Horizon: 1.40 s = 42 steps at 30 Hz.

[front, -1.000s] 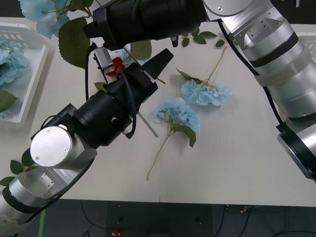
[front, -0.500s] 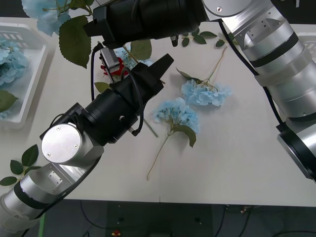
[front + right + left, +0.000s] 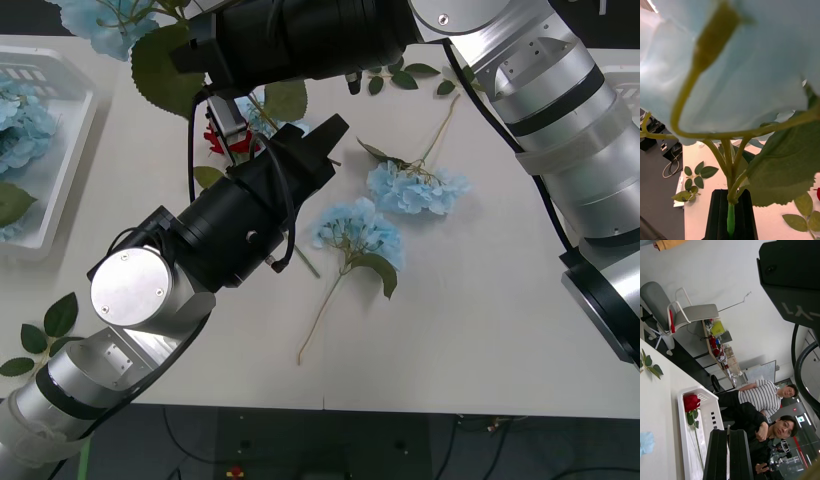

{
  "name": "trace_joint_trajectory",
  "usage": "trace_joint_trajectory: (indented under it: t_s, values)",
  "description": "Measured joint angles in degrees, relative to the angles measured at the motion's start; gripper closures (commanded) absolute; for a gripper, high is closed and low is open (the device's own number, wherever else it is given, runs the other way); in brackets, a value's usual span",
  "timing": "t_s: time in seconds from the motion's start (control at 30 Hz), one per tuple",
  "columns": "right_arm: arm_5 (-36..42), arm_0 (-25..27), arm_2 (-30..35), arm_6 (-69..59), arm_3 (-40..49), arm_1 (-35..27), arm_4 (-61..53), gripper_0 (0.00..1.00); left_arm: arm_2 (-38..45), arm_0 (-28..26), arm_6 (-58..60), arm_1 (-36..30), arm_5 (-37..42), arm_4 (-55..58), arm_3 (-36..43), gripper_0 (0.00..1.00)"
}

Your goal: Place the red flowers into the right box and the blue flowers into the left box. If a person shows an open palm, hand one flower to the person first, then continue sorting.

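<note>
Plainly the sorting is judged to be partly done. Several blue flowers (image 3: 18, 130) are lodged in the left box (image 3: 78, 140) at the left edge of the worktop (image 3: 480, 320), and one red rose (image 3: 691, 402) is laid in the right box (image 3: 711, 416). A further blue flower (image 3: 105, 18) is held above the far left corner, near the left box; its green stem is clenched by the right end effector (image 3: 730, 204). The left end effector (image 3: 325, 135) is poised over the middle of the worktop, its fingers closed on the held blue flower's stem. Left to be sorted are two blue flowers, one (image 3: 415, 188) beside the other (image 3: 357, 232) at the middle, and a third beside a second red rose (image 3: 222, 140), half hidden under the arms toward the far edge.
</note>
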<state>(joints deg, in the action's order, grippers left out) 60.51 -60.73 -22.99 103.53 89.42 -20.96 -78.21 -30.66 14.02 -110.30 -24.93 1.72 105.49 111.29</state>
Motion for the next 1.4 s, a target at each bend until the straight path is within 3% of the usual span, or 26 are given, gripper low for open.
trace_joint_trajectory:
  t_s: [0.13,0.17,0.2,0.23,0.33,0.43,0.9,1.2,1.4]
  values:
    - [0.0,0.0,0.0,0.0,0.0,0.0,0.0,1.0,0.0,0.0,0.0,0.0,0.0,0.0,-0.1,1.0]
    - [0.0,0.0,0.0,0.0,0.0,0.0,0.0,0.95,0.0,0.0,0.0,0.0,-0.1,0.0,-0.1,1.0]
    - [0.0,0.0,0.0,0.0,0.0,0.0,0.0,0.8,0.0,0.0,0.0,0.0,-0.2,0.0,-0.1,1.0]
    - [0.0,0.0,0.0,0.0,0.0,0.0,0.0,0.54,0.0,0.0,0.0,0.0,-0.2,0.0,-0.1,1.0]
    - [0.0,0.0,0.0,0.0,0.0,0.0,0.0,0.35,0.0,0.0,0.0,0.0,-0.4,0.0,-0.2,1.0]
    - [0.0,0.0,0.0,-0.1,0.0,0.0,0.0,0.28,0.0,0.0,0.0,0.0,-0.6,0.0,-0.2,1.0]
    - [0.0,0.0,0.0,-2.2,0.0,-0.1,-0.7,0.24,0.0,0.0,0.0,-2.0,-3.8,1.9,0.0,1.0]
    - [4.7,0.0,0.2,-2.2,0.0,-2.7,-1.0,0.23,5.0,-0.8,0.0,-15.3,-5.3,4.0,2.8,1.0]
    - [10.5,-0.3,2.0,-2.1,0.0,-6.7,-1.4,0.23,16.0,-6.6,0.0,-26.3,-4.0,10.1,4.0,1.0]
